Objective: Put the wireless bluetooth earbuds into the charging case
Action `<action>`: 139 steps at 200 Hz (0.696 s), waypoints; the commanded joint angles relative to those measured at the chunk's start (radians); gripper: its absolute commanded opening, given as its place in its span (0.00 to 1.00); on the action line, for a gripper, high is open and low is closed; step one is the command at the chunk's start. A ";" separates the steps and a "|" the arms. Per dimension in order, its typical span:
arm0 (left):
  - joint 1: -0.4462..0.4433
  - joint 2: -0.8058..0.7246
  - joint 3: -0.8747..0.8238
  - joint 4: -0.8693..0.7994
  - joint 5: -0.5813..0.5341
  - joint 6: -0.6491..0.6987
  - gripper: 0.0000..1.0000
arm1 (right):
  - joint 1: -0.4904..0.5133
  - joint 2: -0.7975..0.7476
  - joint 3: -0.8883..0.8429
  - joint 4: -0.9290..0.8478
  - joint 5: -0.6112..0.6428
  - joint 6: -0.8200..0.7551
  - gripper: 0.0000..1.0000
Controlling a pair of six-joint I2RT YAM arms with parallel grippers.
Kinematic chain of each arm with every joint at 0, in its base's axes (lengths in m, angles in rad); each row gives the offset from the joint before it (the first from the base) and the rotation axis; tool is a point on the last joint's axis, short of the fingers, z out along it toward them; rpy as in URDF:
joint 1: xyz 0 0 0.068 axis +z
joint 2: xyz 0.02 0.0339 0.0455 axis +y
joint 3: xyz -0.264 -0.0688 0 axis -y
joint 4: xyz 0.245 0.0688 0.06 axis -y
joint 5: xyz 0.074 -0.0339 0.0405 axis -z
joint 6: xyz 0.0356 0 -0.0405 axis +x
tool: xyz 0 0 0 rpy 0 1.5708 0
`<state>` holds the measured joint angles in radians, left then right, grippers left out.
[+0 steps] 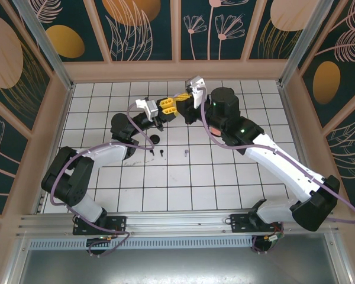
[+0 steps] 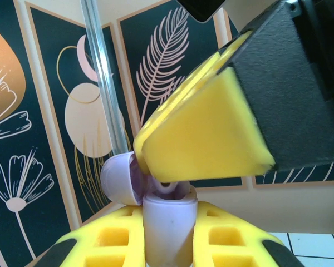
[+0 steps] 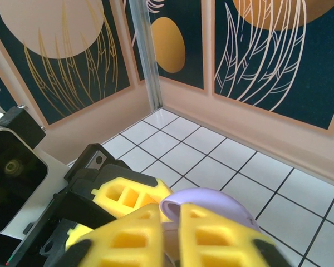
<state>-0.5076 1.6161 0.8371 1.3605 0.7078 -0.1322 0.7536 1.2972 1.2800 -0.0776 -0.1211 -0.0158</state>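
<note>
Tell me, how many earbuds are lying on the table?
3 visible: two black earbuds and a lilac earbud to their right, mid-table. More may be hidden.

White tiled tabletop (image 1: 225, 177) ringed by dark floral wall panels (image 1: 145, 29).

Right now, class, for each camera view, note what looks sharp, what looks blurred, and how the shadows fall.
Top external: even light, soft faint shadows on the tiled table. Left wrist: the right pincer looms soft-edged near the lens; the lilac case and wall panels look sharper. Right wrist: its own yellow fingers blur at the bottom, the table behind is crisp.
</note>
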 commanded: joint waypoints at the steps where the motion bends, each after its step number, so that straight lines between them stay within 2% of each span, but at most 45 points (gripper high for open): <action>1: -0.001 -0.038 0.043 0.071 -0.018 -0.009 0.00 | 0.012 0.011 0.032 -0.060 0.008 0.036 0.31; 7: 0.000 -0.036 0.041 0.070 -0.023 -0.010 0.00 | 0.012 0.015 0.054 -0.067 0.015 0.051 0.40; 18: 0.000 -0.032 0.038 0.068 -0.030 -0.012 0.00 | 0.011 0.021 0.098 -0.082 0.040 0.086 0.49; 50: 0.000 -0.014 0.007 0.107 -0.078 -0.015 0.00 | -0.004 0.007 0.206 -0.112 0.070 0.195 0.62; 87: 0.000 0.005 -0.048 0.190 -0.158 -0.027 0.00 | -0.076 -0.060 0.248 -0.174 0.089 0.387 0.65; 104: 0.000 0.007 -0.067 0.196 -0.186 -0.028 0.00 | -0.114 -0.080 0.247 -0.260 0.121 0.457 0.66; 139: 0.000 -0.007 -0.110 0.209 -0.210 -0.022 0.00 | -0.136 -0.104 0.111 -0.332 0.152 0.539 0.65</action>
<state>-0.5064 1.6169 0.7513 1.5002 0.5343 -0.1432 0.6220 1.2011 1.4792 -0.3164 -0.0032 0.4141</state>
